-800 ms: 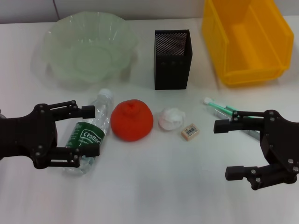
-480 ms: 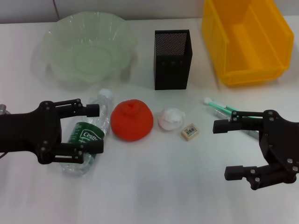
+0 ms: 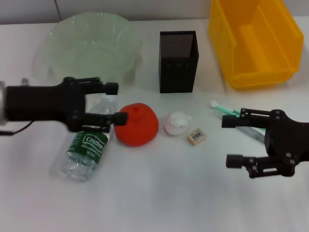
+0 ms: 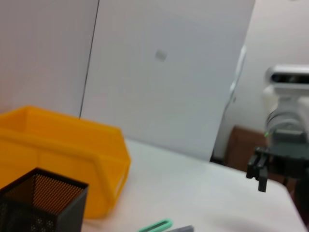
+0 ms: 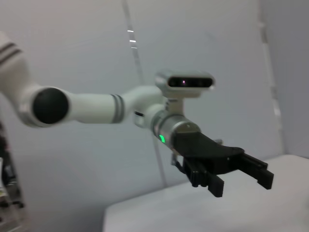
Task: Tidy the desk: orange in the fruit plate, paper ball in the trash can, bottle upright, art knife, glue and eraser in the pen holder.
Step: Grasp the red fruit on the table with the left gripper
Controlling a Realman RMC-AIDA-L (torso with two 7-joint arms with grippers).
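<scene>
Left gripper (image 3: 113, 102) spread wide, empty — hovered above bottle (image 3: 88, 145) neck, beside orange (image 3: 137, 124). Bottle lay flat on worktop (image 3: 159, 193). Right gripper (image 3: 232, 140) unclenched, empty, near glue (image 3: 227, 111). Risk: fingertip nudging orange — fruit rolls into paper ball (image 3: 176, 122); round bottle could roll from off-centre pinch.

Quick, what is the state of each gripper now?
Left gripper: open, holding nothing, above the bottle.
Right gripper: open, holding nothing.
</scene>
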